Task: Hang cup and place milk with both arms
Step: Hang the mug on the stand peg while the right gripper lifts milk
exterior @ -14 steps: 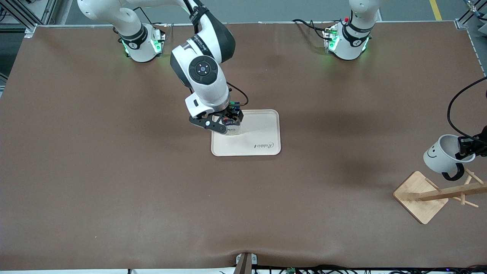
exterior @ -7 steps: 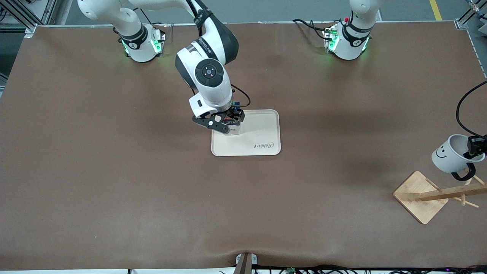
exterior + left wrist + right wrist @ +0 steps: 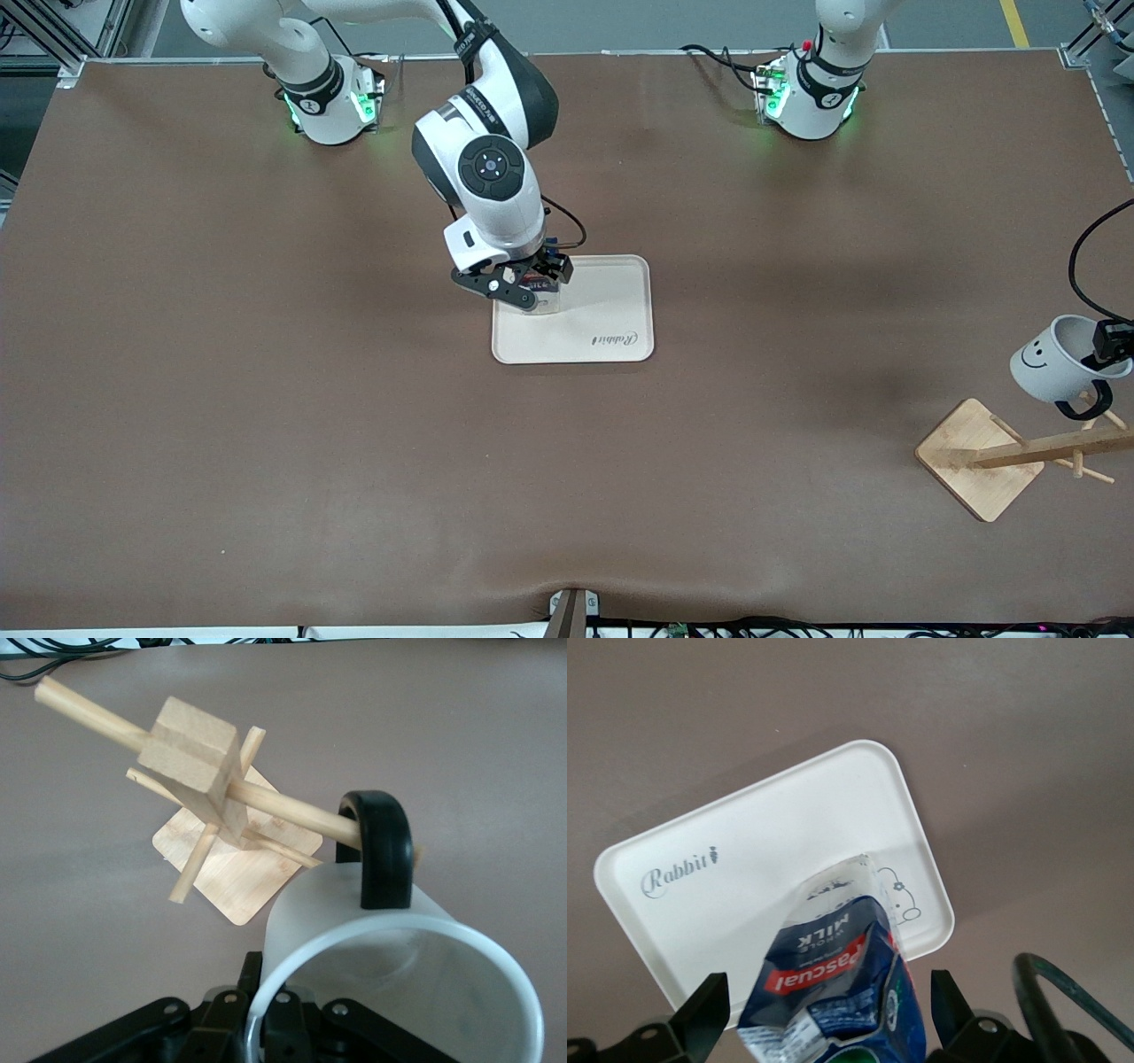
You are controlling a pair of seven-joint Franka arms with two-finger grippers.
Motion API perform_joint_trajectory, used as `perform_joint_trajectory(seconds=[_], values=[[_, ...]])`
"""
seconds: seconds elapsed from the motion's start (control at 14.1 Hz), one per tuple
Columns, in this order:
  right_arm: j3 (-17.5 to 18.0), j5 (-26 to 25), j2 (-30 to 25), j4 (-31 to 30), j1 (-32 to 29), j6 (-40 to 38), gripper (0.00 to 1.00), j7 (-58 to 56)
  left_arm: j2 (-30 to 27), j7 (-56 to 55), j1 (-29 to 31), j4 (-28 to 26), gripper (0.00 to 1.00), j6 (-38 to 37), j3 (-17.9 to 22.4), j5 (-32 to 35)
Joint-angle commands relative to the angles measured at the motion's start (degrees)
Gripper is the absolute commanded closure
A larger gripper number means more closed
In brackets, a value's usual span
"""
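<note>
The white smiley cup [image 3: 1050, 363] hangs tilted over the wooden rack [image 3: 979, 454] near the left arm's end of the table. My left gripper [image 3: 1112, 341] is shut on its rim. In the left wrist view, my left gripper [image 3: 266, 1005] pinches the cup wall [image 3: 310, 912], and a rack peg [image 3: 283, 811] passes through the black handle [image 3: 385, 846]. The blue milk carton [image 3: 833, 979] stands on the cream tray [image 3: 744, 895]. My right gripper [image 3: 828, 1010] is open around it, with a gap on each side. In the front view my right gripper [image 3: 530, 285] hides most of the carton [image 3: 547, 303].
The tray [image 3: 611, 310] lies mid-table, marked "Rabbit". The rack's square base [image 3: 966, 443] sits near the table's edge at the left arm's end, its post [image 3: 1050, 449] leaning with several pegs. Cables run along the table's edges.
My left gripper has carried the cup toward the left arm's end and slightly down, closer to the rack's pegs. My right arm has shifted slightly over the tray.
</note>
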Motion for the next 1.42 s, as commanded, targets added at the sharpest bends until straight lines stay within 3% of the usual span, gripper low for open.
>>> perform_joint_trajectory(seconds=[0.0,0.21,0.28,0.36,0.43,0.5,0.57,0.64,0.71,1.14,1.35], values=[[-0.5,-0.2,0.4,2.2,0.6,-0.4,0.00,1.1,2.2,2.0,1.1,2.9,1.00,0.4,-0.5,-1.4],[-0.5,-0.3,2.6,1.5,2.4,-0.6,0.00,1.1,3.7,1.1,0.9,3.9,0.96,0.4,-0.5,-1.2],[-0.5,-0.3,3.5,1.5,2.6,-0.9,0.00,1.1,4.2,0.9,0.7,4.8,0.67,0.4,-0.5,-1.2],[-0.5,-0.3,4.2,1.3,3.5,-1.0,0.00,1.2,4.9,0.9,0.7,5.9,0.16,0.4,-0.5,-1.3],[-0.5,-0.4,4.7,0.9,4.2,-1.0,0.00,1.2,5.3,0.7,0.5,6.8,0.00,0.4,-0.5,-1.2],[-0.5,-0.4,5.0,0.9,4.3,-1.1,0.00,1.2,5.4,0.0,0.3,7.0,0.00,0.4,-0.6,-0.9],[-0.6,-0.7,5.0,0.8,4.1,-1.6,0.09,0.8,5.1,-1.2,-0.1,7.0,0.00,0.3,-0.8,-0.7],[-0.6,-0.9,5.0,1.5,3.7,-5.0,0.67,0.6,4.7,-2.9,-1.0,7.3,0.00,0.2,-0.8,-0.5],[-0.9,-0.6,4.7,2.7,3.3,-8.3,1.00,0.9,4.2,-4.4,-1.3,7.4,0.00,0.0,-0.9,0.4],[-0.9,0.6,3.9,16.7,-7.4,-26.6,1.00,0.3,-0.2,-15.4,-3.0,7.3,0.00,-6.3,-1.8,4.4],[-1.0,0.9,-0.3,17.4,-15.7,-32.9,1.00,-5.4,-2.9,-22.5,-5.1,7.3,0.00,-11.4,-1.9,5.1]])
